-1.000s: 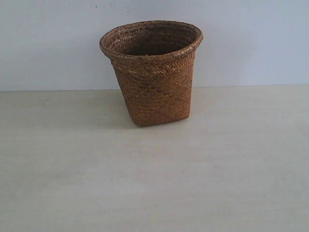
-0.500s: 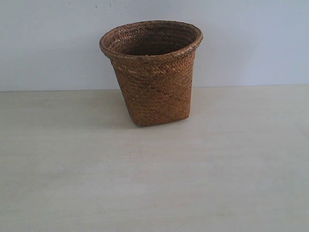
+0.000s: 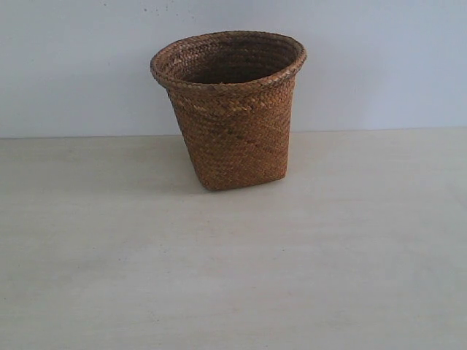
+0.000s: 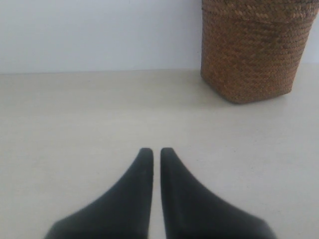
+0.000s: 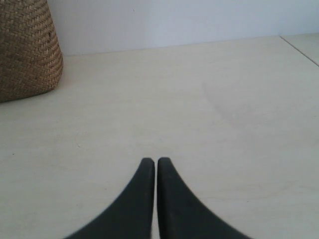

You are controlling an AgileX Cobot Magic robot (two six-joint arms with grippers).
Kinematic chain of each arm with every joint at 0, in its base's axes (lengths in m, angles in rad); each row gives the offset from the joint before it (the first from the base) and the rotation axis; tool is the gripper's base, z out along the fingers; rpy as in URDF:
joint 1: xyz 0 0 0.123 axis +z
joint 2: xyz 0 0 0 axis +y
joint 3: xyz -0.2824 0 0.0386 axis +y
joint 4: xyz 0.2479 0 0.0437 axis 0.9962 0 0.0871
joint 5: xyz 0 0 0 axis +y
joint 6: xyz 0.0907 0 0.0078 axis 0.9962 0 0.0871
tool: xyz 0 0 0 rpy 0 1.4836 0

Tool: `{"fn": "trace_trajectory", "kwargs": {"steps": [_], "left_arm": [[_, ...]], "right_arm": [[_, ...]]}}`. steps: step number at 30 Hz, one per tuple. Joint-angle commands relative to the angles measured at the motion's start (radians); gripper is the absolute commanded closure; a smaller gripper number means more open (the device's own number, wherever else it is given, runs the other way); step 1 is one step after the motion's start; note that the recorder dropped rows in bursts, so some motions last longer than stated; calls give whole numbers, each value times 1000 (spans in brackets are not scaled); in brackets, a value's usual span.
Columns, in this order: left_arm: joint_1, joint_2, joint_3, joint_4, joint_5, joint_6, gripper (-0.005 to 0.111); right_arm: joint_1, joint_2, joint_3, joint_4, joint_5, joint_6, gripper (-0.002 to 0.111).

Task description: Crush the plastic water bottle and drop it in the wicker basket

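Nothing has shifted since a second ago: the exterior view reads the same, basket and all. Closest to my cameras, the left hand (image 4: 156, 150) has its two dark fingers drawn almost together, with only a thin slit between them and nothing held. The right hand (image 5: 155, 160) sits the same way, fingers near touching and empty. Both hang over the pale tabletop (image 3: 233, 277), which runs open and wide ahead of each of them (plenty of room on either side, as far as I can see).

Farther out, the wicker basket (image 3: 232, 124) stands upright on the tabletop near its back edge, about mid-width. Its narrow base sits flat, its braided rim flares wider than the base, and its mouth opens upward. The left wrist view has it ahead and off to one side, well apart from the fingertips. The right wrist view catches only its lower wall at the frame's edge, also well apart. Its inside is dark and I cannot see the bottom, so I cannot tell where the plastic water bottle is.

Behind the basket the tabletop's back edge meets a plain pale wall (image 3: 73, 65). In the right wrist view a thin line cuts across the tabletop's far corner.
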Motion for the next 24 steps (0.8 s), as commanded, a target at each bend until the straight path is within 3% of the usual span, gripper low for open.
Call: {"fn": "trace_trajectory", "kwargs": {"steps": [1,24], "left_arm": [[3,-4,4,1,1,0,102],[3,-4,4,1,1,6,102]], "right_arm": [[-2,-5,0,-3,-4,0,108],[-2,-5,0,13,-3,0,108]]}}
